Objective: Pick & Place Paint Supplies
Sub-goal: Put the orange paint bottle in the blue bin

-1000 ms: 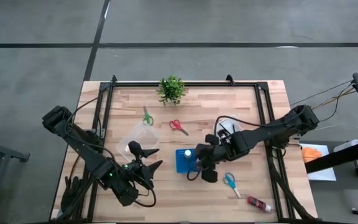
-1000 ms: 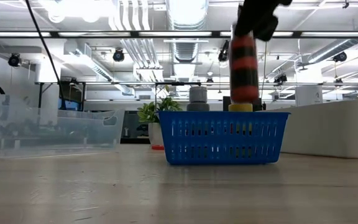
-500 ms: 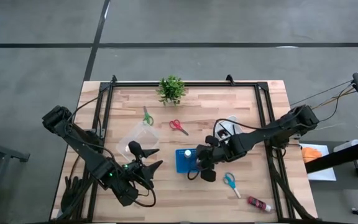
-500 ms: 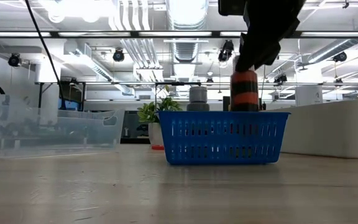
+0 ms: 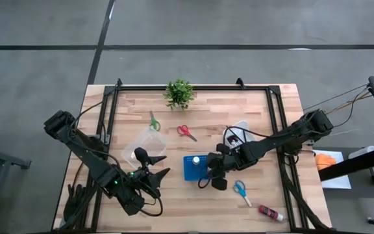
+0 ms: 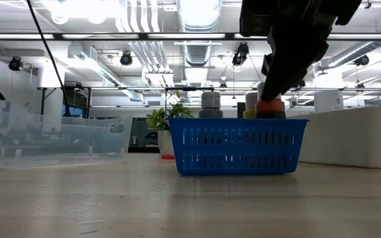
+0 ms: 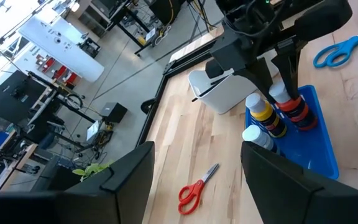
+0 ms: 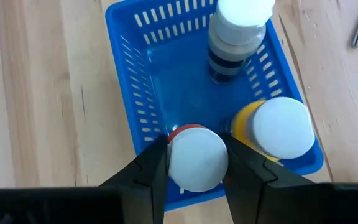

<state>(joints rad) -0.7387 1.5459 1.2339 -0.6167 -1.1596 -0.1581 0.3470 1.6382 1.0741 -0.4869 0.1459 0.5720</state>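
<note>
The right gripper was clamped on the white cap of a red bottle, its fingers on either side of the cap. The bottle stood upright, long axis vertical, directly beneath the gripper and already down inside the blue basket; in the low view only its top showed above the basket rim. Just beside the gripper, within the basket, stood a yellow bottle and, farther from it, a dark-banded bottle.

The coming move looked to turn on that vertical line: letting go and lifting straight up should clear the yellow bottle close alongside.

The blue scissors lay on the table near this gripper. The left gripper hung with fingers spread and nothing between them, on the basket's other side, with the red scissors ahead of it.
</note>
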